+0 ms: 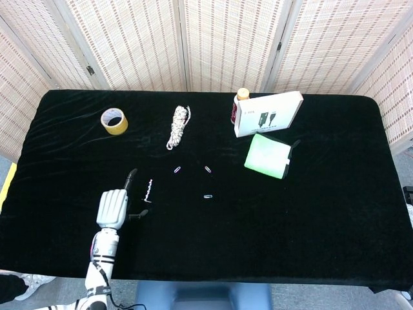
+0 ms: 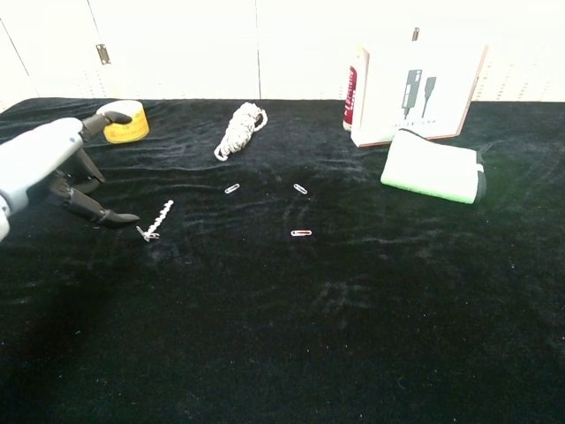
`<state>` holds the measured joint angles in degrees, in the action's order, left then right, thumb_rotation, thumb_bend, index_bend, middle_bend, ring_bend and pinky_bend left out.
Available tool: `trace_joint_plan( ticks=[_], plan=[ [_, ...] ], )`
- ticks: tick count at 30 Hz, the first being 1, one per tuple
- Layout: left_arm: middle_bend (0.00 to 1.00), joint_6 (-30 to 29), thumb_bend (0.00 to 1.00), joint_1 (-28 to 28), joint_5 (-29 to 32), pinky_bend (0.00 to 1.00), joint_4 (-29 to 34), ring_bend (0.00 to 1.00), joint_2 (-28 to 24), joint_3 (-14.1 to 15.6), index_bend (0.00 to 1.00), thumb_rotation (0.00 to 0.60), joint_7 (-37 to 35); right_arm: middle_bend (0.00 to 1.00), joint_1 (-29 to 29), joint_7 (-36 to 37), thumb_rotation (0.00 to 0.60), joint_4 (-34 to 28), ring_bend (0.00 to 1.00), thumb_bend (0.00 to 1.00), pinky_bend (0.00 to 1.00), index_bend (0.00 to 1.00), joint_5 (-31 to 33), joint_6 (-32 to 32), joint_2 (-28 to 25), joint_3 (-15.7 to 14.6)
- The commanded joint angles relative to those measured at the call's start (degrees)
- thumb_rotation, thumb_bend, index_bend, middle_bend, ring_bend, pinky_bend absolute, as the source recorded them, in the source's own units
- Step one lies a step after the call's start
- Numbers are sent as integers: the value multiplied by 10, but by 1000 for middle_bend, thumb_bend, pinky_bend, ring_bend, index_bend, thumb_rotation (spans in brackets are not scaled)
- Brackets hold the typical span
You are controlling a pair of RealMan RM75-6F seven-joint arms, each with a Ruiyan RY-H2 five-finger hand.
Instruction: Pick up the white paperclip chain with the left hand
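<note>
— Left hand [image 2: 55, 168]? Fingers spread apart, holding nothing, low over the black cloth-covered surface [image 1: 335, 213].
— White paperclip chain [image 2: 155, 221]? Lying flat on the surface just beside the fingertips [image 2: 124, 217], on the side away from the wrist; touching or apart, cannot tell.
— Further out? Three loose single paperclips [image 2: 301, 233], then a coiled white rope [image 1: 179, 126] and a yellow tape roll [image 1: 114, 121] beyond.
</note>
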<state>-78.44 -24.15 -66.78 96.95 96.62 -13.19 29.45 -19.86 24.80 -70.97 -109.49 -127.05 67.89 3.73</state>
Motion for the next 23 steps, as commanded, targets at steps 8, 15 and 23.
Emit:
trace_joint_plan(
  ticks=[8,15,23],
  plan=[
    [109,-88,160,119,-134,158,186,120,-247,181,10,600,27,0,51,-59,600,-90,0,93,0,0,40,148,-48,-23],
    [0,-247,159,249,-216,0,93,0,-289,241,21,600,-74,0,82,-157,600,-166,0,92,0,0,79,238,-56,-22],
    [0,-250,159,279,-230,0,27,0,-290,238,31,600,-153,0,92,-206,600,-199,0,92,0,0,101,258,-49,-19]
  ],
)
